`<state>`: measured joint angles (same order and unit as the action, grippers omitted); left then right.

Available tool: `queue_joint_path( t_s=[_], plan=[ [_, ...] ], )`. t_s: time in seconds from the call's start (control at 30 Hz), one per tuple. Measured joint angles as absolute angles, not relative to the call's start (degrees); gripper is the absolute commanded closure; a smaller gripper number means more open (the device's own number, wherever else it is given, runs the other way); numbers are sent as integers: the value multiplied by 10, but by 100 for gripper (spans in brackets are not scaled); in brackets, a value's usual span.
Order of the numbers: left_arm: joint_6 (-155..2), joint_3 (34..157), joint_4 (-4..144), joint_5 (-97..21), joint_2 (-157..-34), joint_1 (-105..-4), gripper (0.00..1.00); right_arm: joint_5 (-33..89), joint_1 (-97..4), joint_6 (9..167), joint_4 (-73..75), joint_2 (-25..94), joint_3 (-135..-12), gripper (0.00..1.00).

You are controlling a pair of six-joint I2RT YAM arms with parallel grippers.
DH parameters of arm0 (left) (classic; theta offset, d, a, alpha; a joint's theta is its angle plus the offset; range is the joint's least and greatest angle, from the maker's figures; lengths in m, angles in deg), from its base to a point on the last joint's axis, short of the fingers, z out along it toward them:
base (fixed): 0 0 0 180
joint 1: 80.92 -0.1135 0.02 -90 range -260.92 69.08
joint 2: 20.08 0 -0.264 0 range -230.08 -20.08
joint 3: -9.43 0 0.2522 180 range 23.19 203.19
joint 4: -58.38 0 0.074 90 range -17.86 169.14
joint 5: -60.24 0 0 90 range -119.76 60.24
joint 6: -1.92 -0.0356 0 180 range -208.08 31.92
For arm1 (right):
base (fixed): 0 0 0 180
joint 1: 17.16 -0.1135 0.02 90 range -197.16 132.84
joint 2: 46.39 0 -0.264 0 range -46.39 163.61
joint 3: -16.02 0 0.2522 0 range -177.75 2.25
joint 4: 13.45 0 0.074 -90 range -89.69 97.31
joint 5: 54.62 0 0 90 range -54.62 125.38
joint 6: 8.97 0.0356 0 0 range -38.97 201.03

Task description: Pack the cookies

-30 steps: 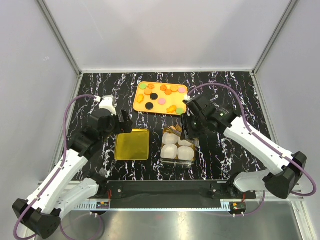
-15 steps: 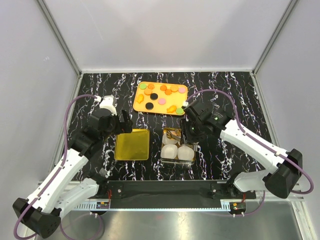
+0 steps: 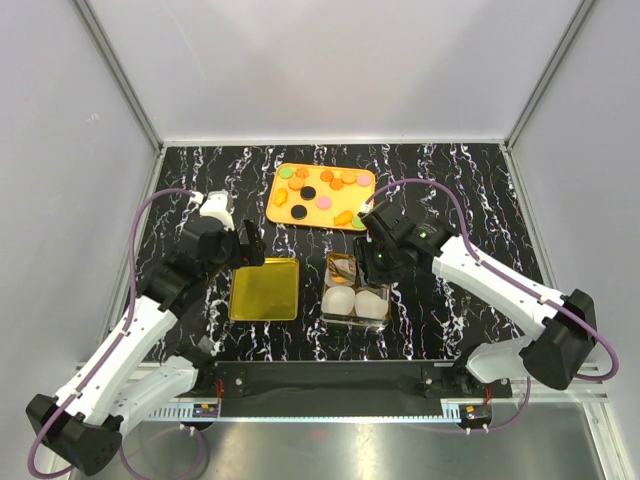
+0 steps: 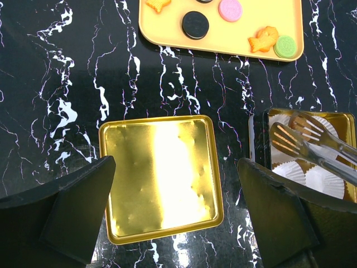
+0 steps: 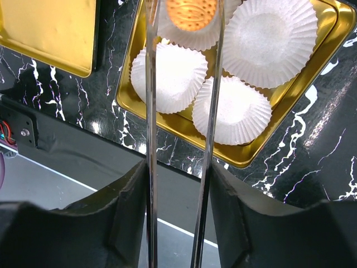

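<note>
Several cookies (image 3: 322,195) in orange, pink, green and black lie on an orange tray (image 3: 285,215) at the back. My right gripper (image 5: 178,184) is shut on metal tongs (image 5: 150,111) above the gold box (image 5: 312,56). An orange cookie (image 5: 191,14) sits between the tong tips over a white paper cup; I cannot tell whether it is gripped or resting in the cup. Three more cups (image 5: 270,33) are empty. My left gripper (image 4: 175,184) is open and empty above the gold lid (image 4: 162,173).
The gold box (image 3: 330,318) sits right of the lid (image 3: 265,289), with a narrow strip of black marble table between them. The tongs (image 4: 312,142) reach into the box in the left wrist view. The tray's near edge (image 4: 223,53) lies just beyond both. Grey walls enclose the table.
My right arm has moved lower over the gold box with the tongs. The left arm has not moved.
</note>
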<state>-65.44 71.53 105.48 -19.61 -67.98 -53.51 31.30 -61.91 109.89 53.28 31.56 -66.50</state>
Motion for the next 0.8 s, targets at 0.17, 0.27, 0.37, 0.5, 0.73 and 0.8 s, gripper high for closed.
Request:
queue_joint_path(
  t_s=[0.17,0.27,0.37,0.5,0.73,0.8],
  plan=[
    [-654,715,1055,-196,-682,-535,1,313,-621,1098,533,316,-665,45],
    [-654,715,1055,-196,-682,-535,1,313,-621,1098,533,316,-665,46],
    [-654,715,1055,-196,-682,-535,1,313,-621,1097,535,314,-665,49],
    [-654,715,1055,-196,-682,-535,1,313,-621,1093,558,304,-673,52],
    [-654,715,1055,-196,-682,-535,1,319,-621,1078,610,281,-736,51],
    [-654,715,1055,-196,-682,-535,1,327,-621,1069,621,283,-763,51]
  ],
)
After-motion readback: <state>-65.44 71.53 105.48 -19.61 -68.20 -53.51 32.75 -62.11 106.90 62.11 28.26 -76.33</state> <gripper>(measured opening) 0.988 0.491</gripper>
